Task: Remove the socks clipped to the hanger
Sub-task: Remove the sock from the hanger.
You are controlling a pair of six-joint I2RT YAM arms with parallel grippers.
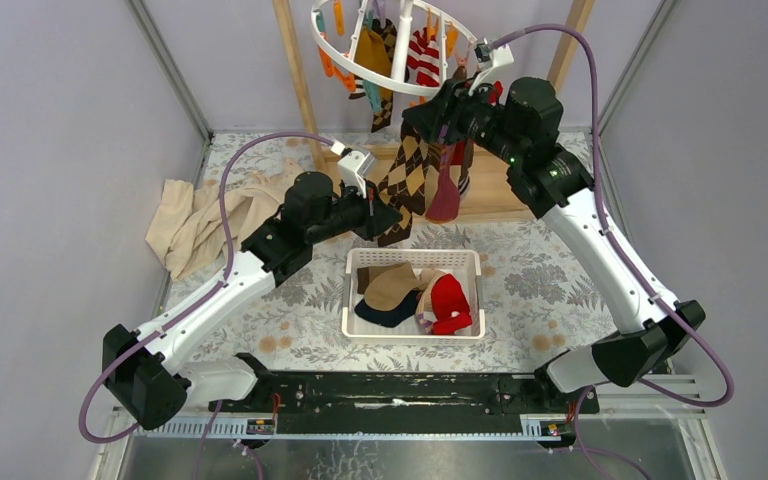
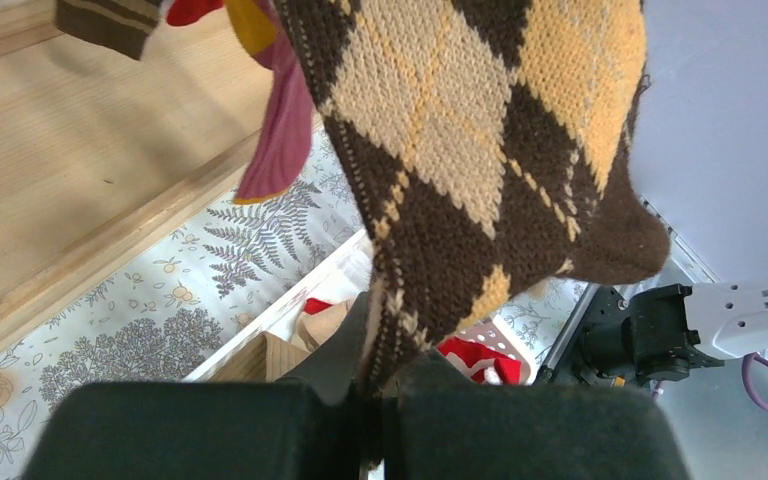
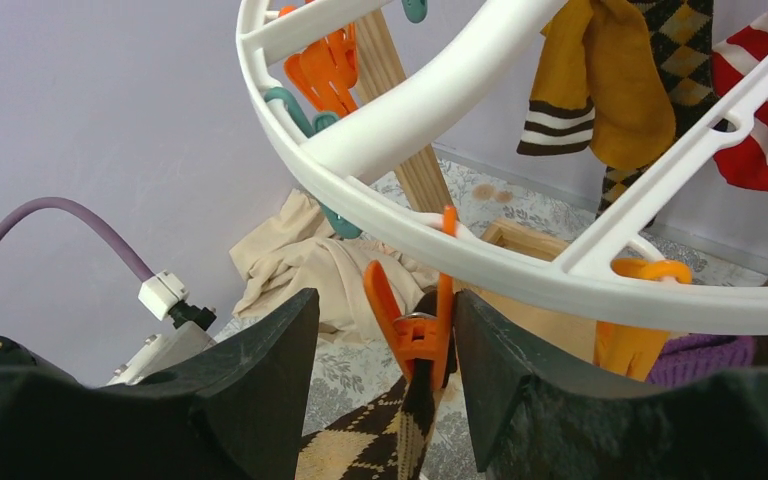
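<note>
Floral-patterned table (image 1: 540, 280): white basket (image 1: 410, 258) centre, beige cloth (image 1: 195, 225) left, wooden rack base (image 1: 495, 195) behind.

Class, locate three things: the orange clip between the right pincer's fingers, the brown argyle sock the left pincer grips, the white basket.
orange clip (image 3: 415, 325): right wrist view, its middle.
argyle sock (image 2: 430, 120): left wrist view, a pale diamond.
white basket (image 1: 348, 300): top external view, left wall.

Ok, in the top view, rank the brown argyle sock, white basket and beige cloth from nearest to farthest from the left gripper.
1. brown argyle sock: pinched in the jaws of the left gripper.
2. white basket: on the table, just toward the arm bases and slightly right.
3. beige cloth: far left side of the table.
</note>
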